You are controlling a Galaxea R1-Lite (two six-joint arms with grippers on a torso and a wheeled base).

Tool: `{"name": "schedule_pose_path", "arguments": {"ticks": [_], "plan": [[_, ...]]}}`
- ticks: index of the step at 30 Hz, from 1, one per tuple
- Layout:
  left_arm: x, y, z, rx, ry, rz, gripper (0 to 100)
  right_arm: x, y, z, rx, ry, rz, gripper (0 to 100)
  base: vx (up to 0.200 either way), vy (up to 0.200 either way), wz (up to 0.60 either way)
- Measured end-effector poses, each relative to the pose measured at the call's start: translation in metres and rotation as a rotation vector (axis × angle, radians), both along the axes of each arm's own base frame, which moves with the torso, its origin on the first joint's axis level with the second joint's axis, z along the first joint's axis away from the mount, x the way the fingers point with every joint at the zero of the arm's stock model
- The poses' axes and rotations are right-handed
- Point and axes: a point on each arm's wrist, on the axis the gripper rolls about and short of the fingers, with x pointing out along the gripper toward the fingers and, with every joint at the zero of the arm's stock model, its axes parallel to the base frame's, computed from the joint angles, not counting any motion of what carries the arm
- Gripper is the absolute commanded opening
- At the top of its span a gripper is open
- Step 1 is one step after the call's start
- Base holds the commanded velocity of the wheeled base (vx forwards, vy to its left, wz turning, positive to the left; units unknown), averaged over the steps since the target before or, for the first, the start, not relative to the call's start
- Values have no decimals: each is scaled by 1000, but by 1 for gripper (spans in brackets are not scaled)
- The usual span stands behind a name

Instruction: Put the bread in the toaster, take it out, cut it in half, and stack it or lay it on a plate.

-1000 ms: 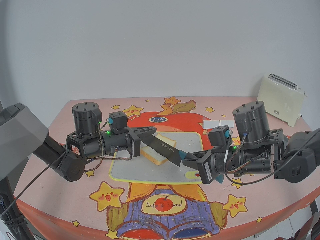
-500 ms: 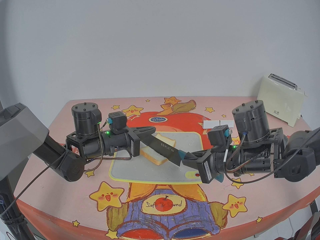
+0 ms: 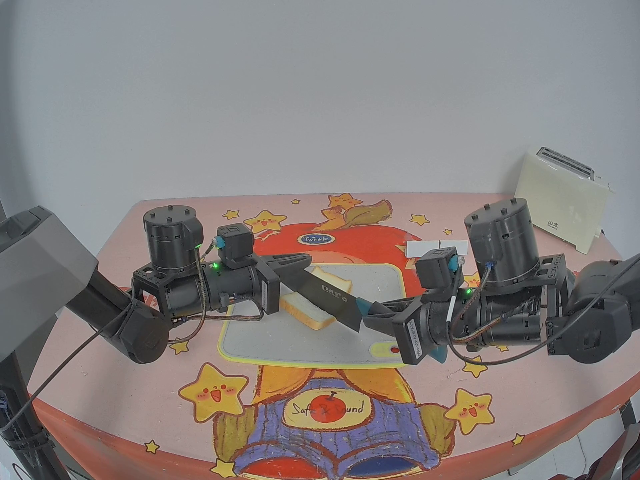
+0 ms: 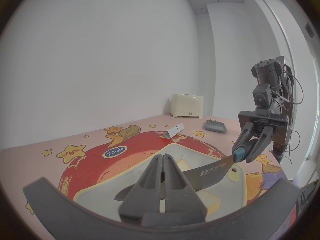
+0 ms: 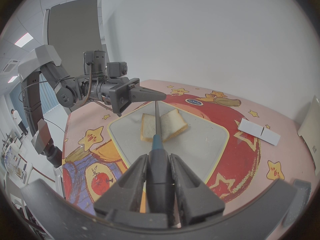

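A slice of bread (image 3: pixel 311 315) (image 5: pixel 172 123) lies on the grey cutting board (image 3: pixel 267 341) (image 5: pixel 200 147). A dark knife (image 3: pixel 330 295) (image 4: pixel 206 175) stands edge-down across the slice's middle, with bread showing on both sides of the blade. My right gripper (image 3: pixel 373 311) (image 5: pixel 156 160) is shut on the knife's teal handle, at the board's right side. My left gripper (image 3: pixel 300 261) (image 4: pixel 163 175) is shut and sits just above the blade's far end, over the bread. The cream toaster (image 3: pixel 563 198) (image 4: pixel 186 105) stands at the table's far right corner.
A white folded card (image 3: pixel 437 248) (image 5: pixel 260 132) lies behind the board on the right. A small grey ribbed object (image 4: pixel 215 126) rests on the table near the toaster. The pink table's front edge (image 3: pixel 200 458) runs well in front of the board.
The right gripper with the knife has barely moved. The left arm and the bread have stayed put.
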Motion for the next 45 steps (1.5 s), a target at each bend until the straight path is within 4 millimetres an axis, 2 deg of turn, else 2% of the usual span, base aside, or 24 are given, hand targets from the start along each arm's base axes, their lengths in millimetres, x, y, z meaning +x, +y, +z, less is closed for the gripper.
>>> {"name": "schedule_pose_path", "arguments": {"ticks": [12,29,45], "plan": [[0,0,1,-2,-3,0,0,-2,-2,-5,-12,14,0,0,0,0,0],[0,2,-3,1,20,9,0,3,3,7,13,-14,0,0,0,0,0],[-1,0,2,-8,9,3,0,-3,-3,-5,-12,16,-1,0,0,0,0]]}}
